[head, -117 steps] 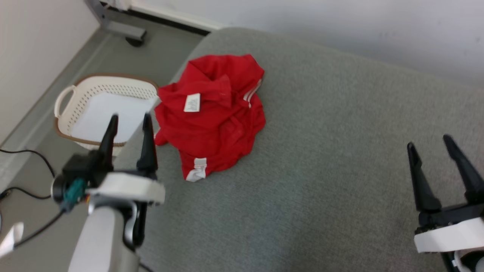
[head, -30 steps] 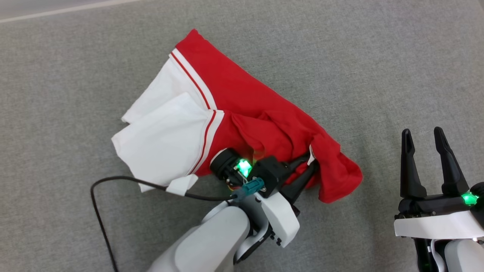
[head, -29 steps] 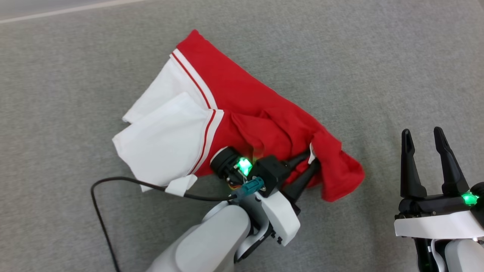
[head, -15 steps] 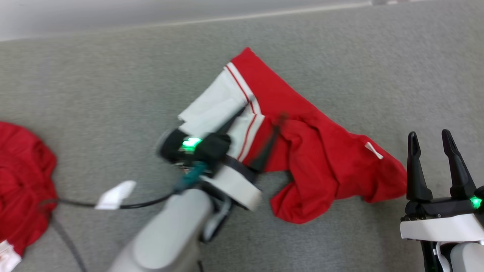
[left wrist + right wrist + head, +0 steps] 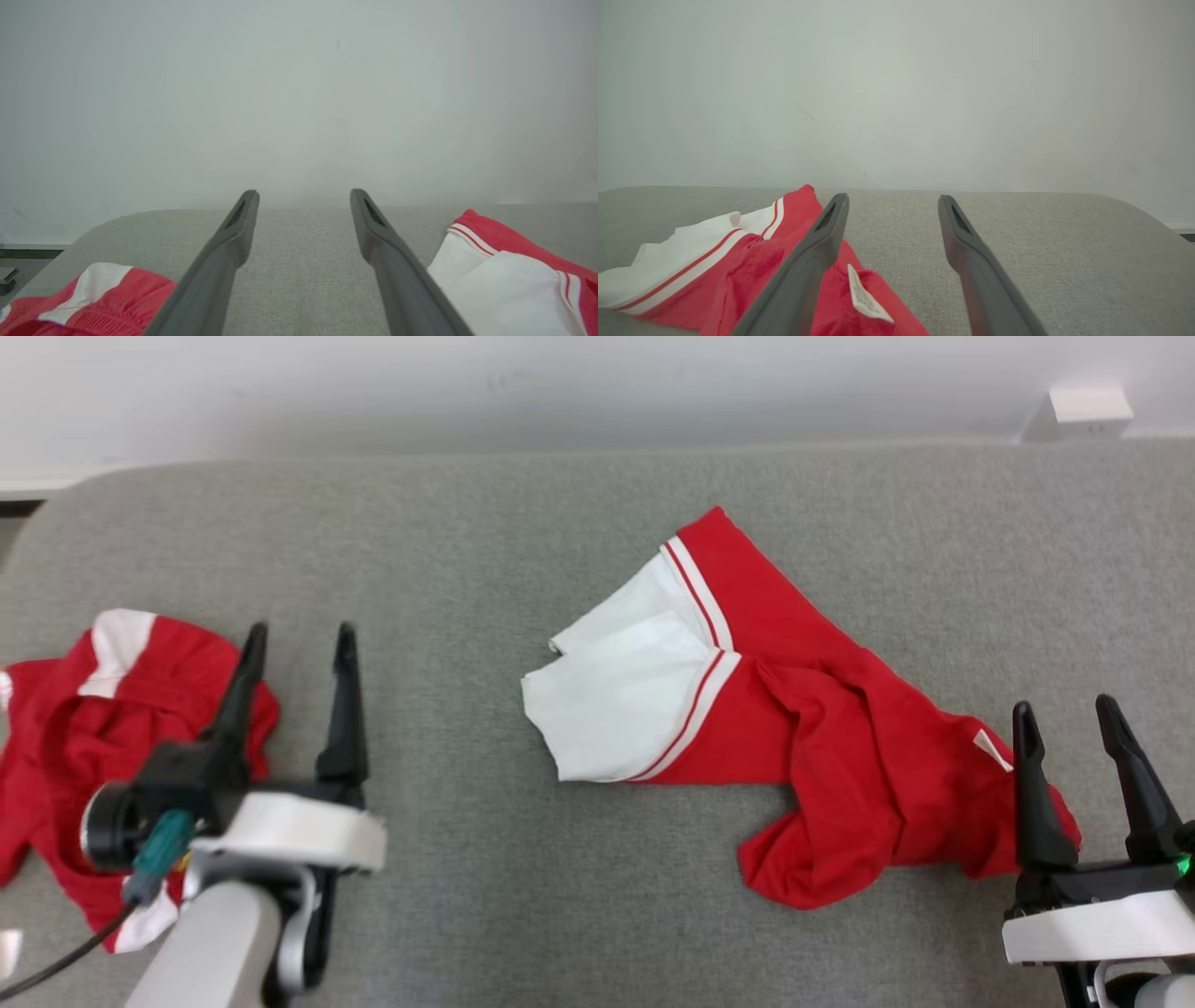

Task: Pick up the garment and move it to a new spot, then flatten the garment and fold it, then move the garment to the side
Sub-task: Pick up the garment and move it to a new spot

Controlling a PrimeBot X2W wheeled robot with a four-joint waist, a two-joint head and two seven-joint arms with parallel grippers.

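Left gripper (image 5: 301, 633) has let go of the garment (image 5: 794, 709) and pulled back, forearm low, fingers pointing straight ahead, spread apart, empty. Garment lies well to its right, half spread on the grey cushion (image 5: 467, 569). Crumpled red shirt (image 5: 56, 747) sits just to its left. Right gripper (image 5: 1064, 707) is also spread and empty, at the garment's far end.
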